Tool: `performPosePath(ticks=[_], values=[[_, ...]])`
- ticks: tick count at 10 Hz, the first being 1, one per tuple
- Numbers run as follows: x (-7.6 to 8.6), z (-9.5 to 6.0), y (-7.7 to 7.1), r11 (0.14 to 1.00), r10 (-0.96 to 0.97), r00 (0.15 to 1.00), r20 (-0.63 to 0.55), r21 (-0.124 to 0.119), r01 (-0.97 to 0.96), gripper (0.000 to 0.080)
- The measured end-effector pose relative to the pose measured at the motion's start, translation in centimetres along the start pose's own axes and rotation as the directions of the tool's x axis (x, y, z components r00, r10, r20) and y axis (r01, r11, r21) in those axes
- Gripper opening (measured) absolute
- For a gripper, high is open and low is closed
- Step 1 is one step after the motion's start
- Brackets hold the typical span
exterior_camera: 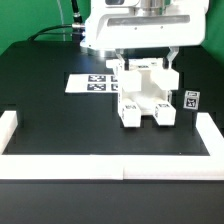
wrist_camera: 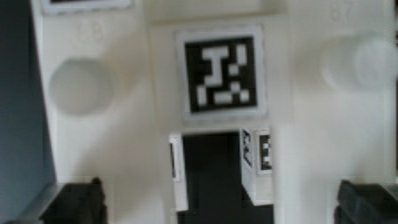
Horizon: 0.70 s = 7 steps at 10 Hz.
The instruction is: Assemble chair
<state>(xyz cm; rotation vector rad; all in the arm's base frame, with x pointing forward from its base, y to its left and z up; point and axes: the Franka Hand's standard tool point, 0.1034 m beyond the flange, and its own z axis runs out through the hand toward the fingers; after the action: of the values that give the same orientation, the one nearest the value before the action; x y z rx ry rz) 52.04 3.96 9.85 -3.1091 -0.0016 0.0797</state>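
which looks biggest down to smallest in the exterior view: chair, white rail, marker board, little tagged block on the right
1. white rail, running along the table's edges
2. chair
3. marker board, partly hidden behind the chair, so its full size is unsure
4. little tagged block

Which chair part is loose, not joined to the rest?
The small tagged piece standing alone at the exterior view's right. The other parts are joined into the chair body beside it.
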Motion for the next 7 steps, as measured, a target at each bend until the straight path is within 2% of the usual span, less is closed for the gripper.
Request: performPosePath(ticks=[3, 7], values=[[1.8, -0.1, -0.6, 1.000, -0.012, 1.000, -0.027, -0.006, 0.012, 0.0649], [2.6, -0.3, -0.7, 1.000, -0.014, 0.999, -0.036, -0.007, 0.014, 0.0649]])
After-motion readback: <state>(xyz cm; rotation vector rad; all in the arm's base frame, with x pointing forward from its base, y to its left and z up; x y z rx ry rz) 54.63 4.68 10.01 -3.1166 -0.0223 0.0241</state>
